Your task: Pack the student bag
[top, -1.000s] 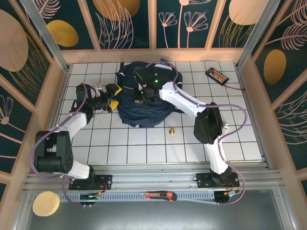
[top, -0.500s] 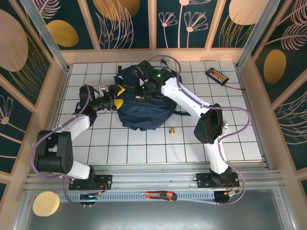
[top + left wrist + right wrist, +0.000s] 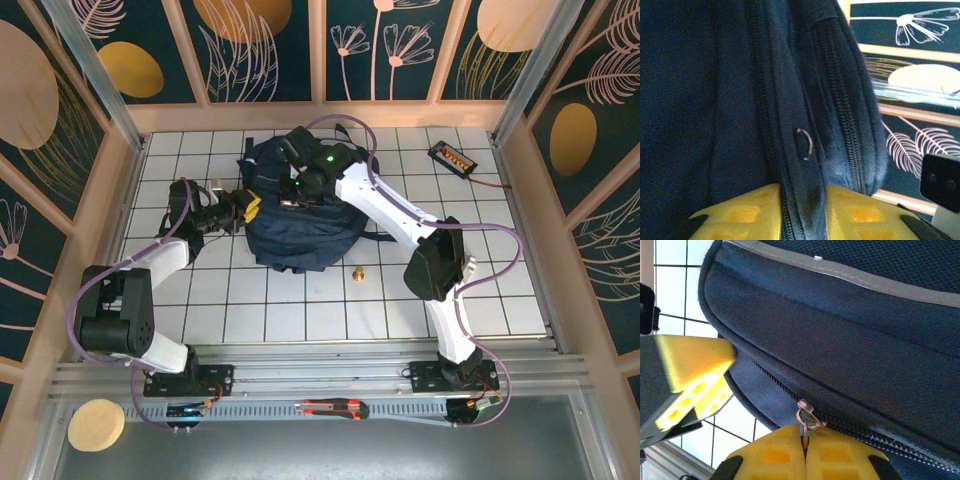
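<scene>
The student bag [image 3: 300,225], dark navy, lies at the back middle of the tiled table. At the bag's left side, my left gripper [image 3: 250,207] has its yellow fingers pinched on a fold of bag fabric [image 3: 810,170] beside a zipper; a small metal ring [image 3: 805,144] sits just above the pinch. My right gripper [image 3: 290,195] is over the bag's top left part. In the right wrist view it [image 3: 804,432] is shut on the metal zipper pull [image 3: 805,415] of the bag [image 3: 840,340]. The left gripper's fingers [image 3: 695,370] show close by.
A small brass piece [image 3: 357,271] stands on the tiles in front of the bag. A black device with orange parts [image 3: 452,157] and its cable lie at the back right. A utility knife [image 3: 335,408] and a yellow disc [image 3: 96,424] lie by the front rail.
My left gripper has moved right to the bag's edge and closed on its fabric. My right gripper, still shut on the zipper pull, rose a little early on, then held still.
</scene>
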Robot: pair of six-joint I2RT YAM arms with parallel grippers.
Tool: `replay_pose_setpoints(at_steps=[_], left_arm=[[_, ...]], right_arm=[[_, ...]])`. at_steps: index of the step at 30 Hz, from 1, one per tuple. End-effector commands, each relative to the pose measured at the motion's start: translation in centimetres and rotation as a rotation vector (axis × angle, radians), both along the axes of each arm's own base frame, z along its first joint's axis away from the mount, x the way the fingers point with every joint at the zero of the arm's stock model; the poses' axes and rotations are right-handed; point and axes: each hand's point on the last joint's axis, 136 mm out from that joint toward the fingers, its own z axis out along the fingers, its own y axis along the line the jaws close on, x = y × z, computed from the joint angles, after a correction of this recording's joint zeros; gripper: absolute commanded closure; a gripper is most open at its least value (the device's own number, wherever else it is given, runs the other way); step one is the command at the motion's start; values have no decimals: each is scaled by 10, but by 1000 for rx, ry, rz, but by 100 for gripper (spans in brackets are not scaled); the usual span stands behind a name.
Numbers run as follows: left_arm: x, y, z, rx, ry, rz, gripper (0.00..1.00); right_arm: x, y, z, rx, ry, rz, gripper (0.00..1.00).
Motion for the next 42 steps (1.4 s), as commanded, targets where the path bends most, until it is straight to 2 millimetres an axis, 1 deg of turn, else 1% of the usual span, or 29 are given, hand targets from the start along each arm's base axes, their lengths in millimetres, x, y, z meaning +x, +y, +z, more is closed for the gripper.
replay_pose_setpoints(at_steps=[1, 2, 8, 12, 19, 21, 25, 29, 35, 38, 41, 42], left_arm=[[2, -7, 7, -35, -15, -18, 96], [3, -8, 9, -47, -26, -17, 100], [6, -8, 9, -116, -40, 5, 100], [10, -2, 5, -78, -37, 21, 100], [17, 19, -4, 31, -10, 52, 100], [18, 23, -5, 40, -7, 56, 100], [17, 26, -14, 42, 19, 56, 100], [18, 28, -15, 73, 21, 53, 100], [24, 29, -11, 123, 10, 25, 100], [29, 30, -14, 156, 23, 4, 100], [33, 37, -19, 214, 41, 5, 100], [37, 39, -14, 226, 30, 8, 100]], right_arm=[[-9, 18, 43, 106, -78, 40, 100], [-9, 18, 42, 102, -76, 39, 100], [-13, 8, 31, 68, -64, 27, 100], [-18, -1, 24, 42, -57, 19, 100], [-25, -27, 14, 12, -53, -12, 100], [-26, -33, 11, 15, -48, -23, 100], [-28, -42, 6, 13, -39, -36, 100], [-27, -42, 5, 21, -37, -30, 100], [-25, -36, -1, 17, -30, -8, 100], [-26, -39, -5, 10, -30, -1, 100], [-31, -45, -10, -1, -23, 8, 100], [-33, -47, -12, -7, -20, 10, 100]])
